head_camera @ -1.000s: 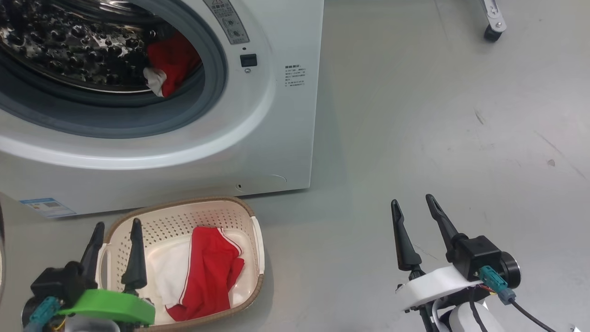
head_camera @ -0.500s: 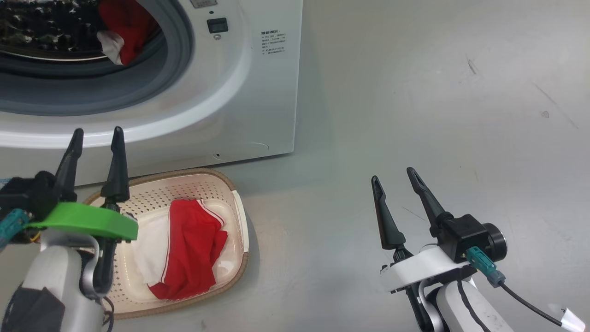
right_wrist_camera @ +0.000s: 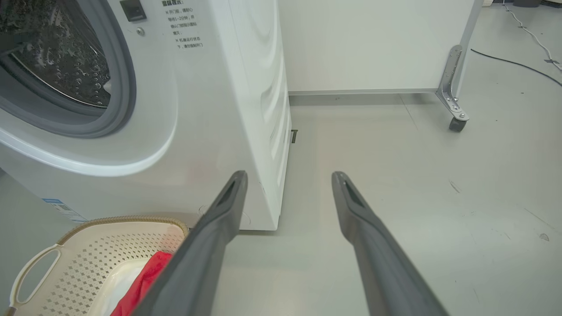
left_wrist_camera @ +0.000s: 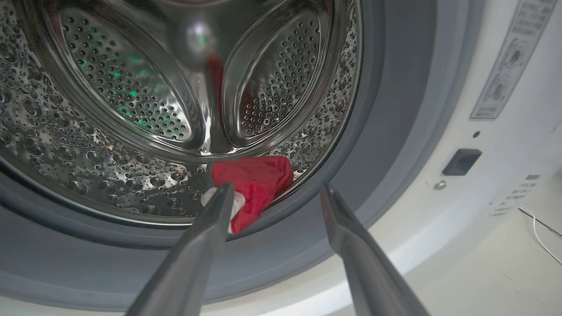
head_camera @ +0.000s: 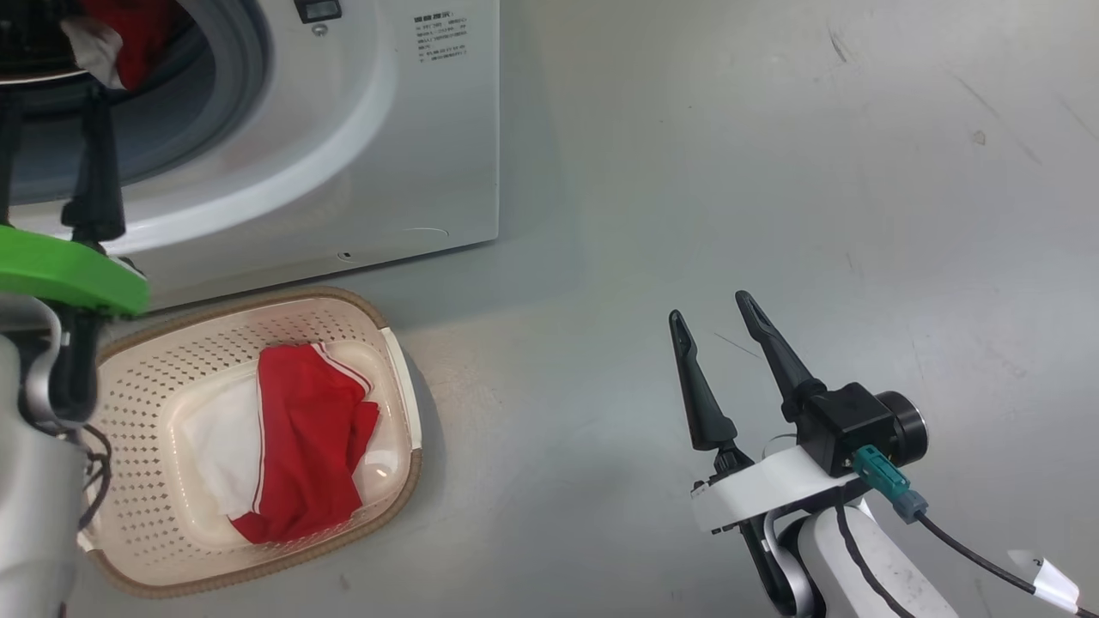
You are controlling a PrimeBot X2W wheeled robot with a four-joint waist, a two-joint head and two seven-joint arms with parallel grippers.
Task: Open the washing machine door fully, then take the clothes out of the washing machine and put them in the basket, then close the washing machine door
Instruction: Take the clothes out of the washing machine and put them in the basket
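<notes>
Washing machine door: open, I judge, since the drum (left_wrist_camera: 131, 109) mouth is uncovered; closing it is left.
Left pincer (left_wrist_camera: 276, 188): wide and empty, pointing into the washing machine (head_camera: 412, 154).
Clothes (left_wrist_camera: 257, 177): one red piece lies in the drum, just ahead of the left pincer's tips, not yet gripped.
Basket (head_camera: 154, 378): below the left pincer, and it already holds another red piece (head_camera: 300, 438).
Right pincer (head_camera: 711, 307): wide and empty over the floor (head_camera: 773, 172), well apart from the basket.
Progress: roughly the middle of the task.

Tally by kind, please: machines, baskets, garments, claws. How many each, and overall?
White front-loading washing machine: 1
Cream perforated plastic basket: 1
Red fabric garments with white trim: 2 (one in basket, one in machine)
Dark two-fingered claws: 2 (left, right)
Total: 6
</notes>
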